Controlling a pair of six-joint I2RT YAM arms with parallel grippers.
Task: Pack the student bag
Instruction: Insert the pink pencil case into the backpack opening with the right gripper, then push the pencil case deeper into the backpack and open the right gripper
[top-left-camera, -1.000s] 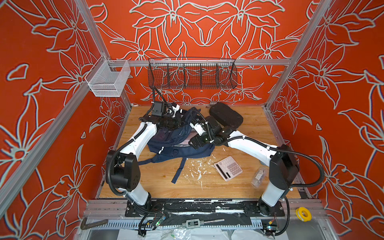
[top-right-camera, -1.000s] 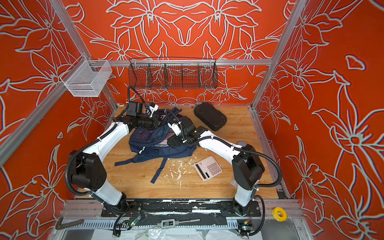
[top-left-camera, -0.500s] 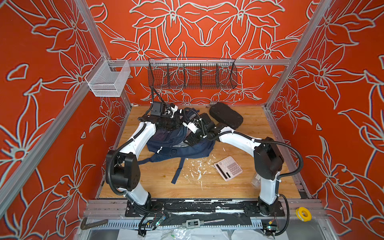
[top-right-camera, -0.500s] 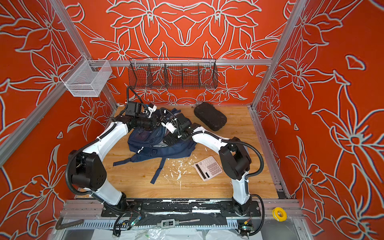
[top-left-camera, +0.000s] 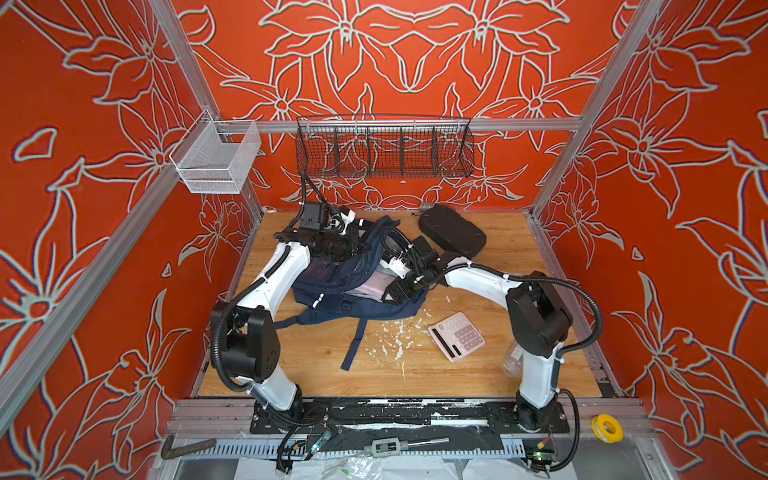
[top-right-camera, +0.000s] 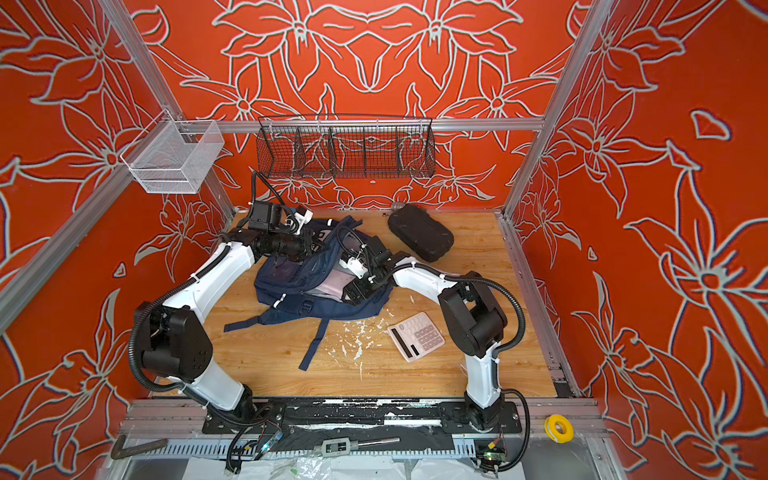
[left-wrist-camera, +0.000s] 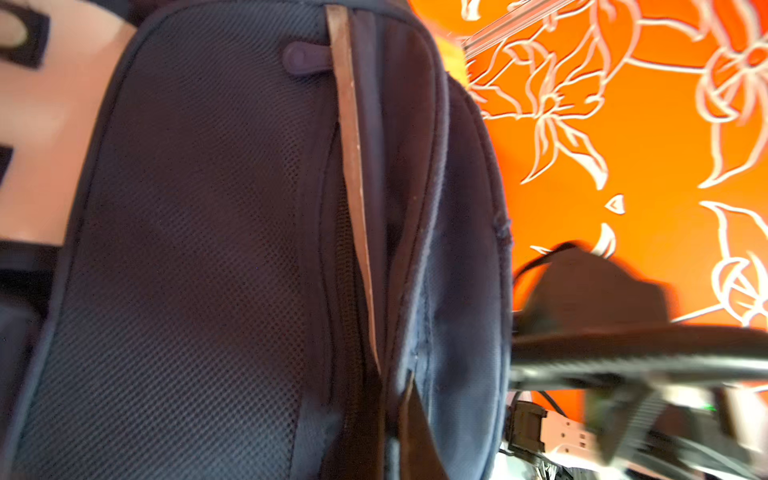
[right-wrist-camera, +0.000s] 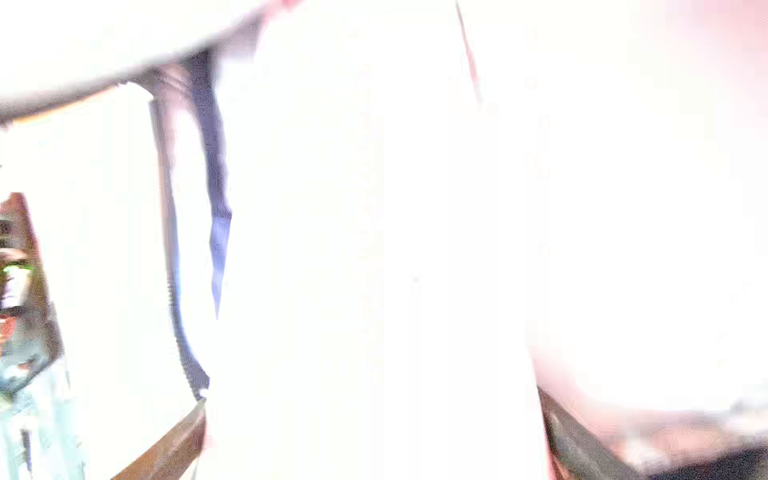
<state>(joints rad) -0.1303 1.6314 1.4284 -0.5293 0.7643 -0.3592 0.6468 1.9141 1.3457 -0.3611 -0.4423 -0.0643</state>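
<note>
The student bag (top-left-camera: 332, 276), a navy-blue backpack, lies at the back left of the wooden table in both top views, straps trailing toward the front. My left gripper (top-left-camera: 361, 246) is shut on the fabric of its upper rim and holds the mouth up. The bag's mesh panel (left-wrist-camera: 187, 249) fills much of the left wrist view. My right gripper (top-left-camera: 392, 293) sits inside the mouth, against pale lining (top-left-camera: 370, 286), its fingers standing wide apart. The right wrist view is washed out white, so what lies between those fingers is hidden.
A black oval hard case (top-left-camera: 453, 235) lies behind the right arm. In front right are a pink-white calculator (top-left-camera: 457, 341) and a small clear bottle (top-left-camera: 513, 361), with white scraps (top-left-camera: 395, 336) nearby. A black wire basket (top-left-camera: 384, 151) and a white mesh basket (top-left-camera: 216, 160) hang on the walls.
My right arm folded its elbow inward and pushed the gripper into the bag's mouth, then drew it slightly back toward the front. My left gripper kept its hold on the rim.
</note>
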